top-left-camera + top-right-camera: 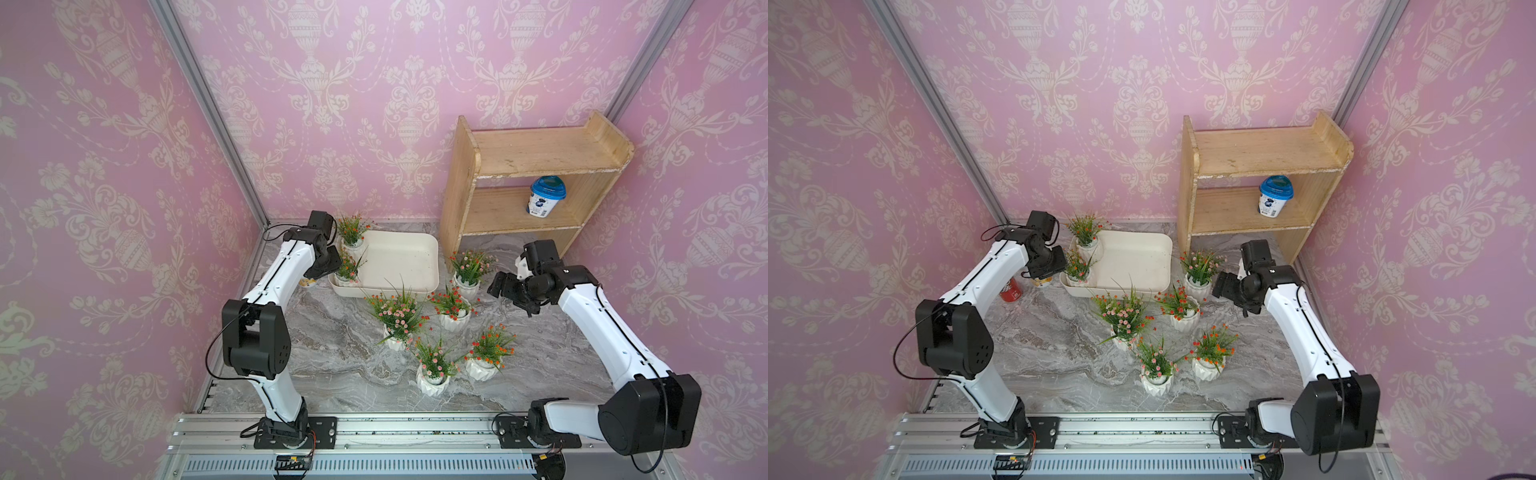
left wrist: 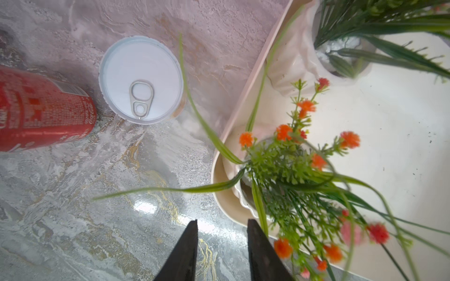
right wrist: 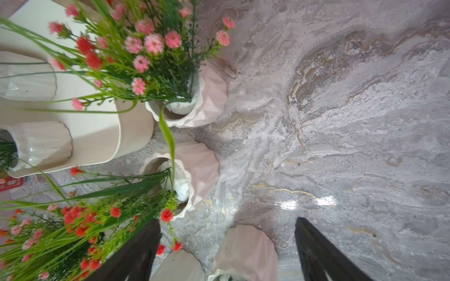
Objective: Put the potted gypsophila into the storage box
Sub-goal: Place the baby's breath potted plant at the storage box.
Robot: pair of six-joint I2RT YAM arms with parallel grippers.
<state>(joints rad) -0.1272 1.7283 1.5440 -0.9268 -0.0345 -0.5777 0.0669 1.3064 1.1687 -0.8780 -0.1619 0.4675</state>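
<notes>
The cream storage box (image 1: 399, 257) (image 1: 1133, 257) lies at the back of the marble table. Two potted gypsophila stand inside along its left side, one at the far corner (image 1: 352, 235) and one at the near corner (image 1: 348, 271) (image 2: 280, 165). My left gripper (image 1: 332, 270) (image 2: 222, 226) hovers just outside that near corner, open, with only table between its fingers. Several more potted gypsophila stand on the table in front of the box (image 1: 399, 318) and to its right (image 1: 471, 270). My right gripper (image 1: 498, 286) (image 3: 227, 222) hangs wide open above the right-hand pots, holding nothing.
A wooden shelf unit (image 1: 532, 178) stands at the back right with a blue-lidded tub (image 1: 547, 195) on its middle shelf. Left of the box, a red cola can (image 1: 1011, 291) (image 2: 43, 109) stands next to an upright tin can (image 2: 141, 77).
</notes>
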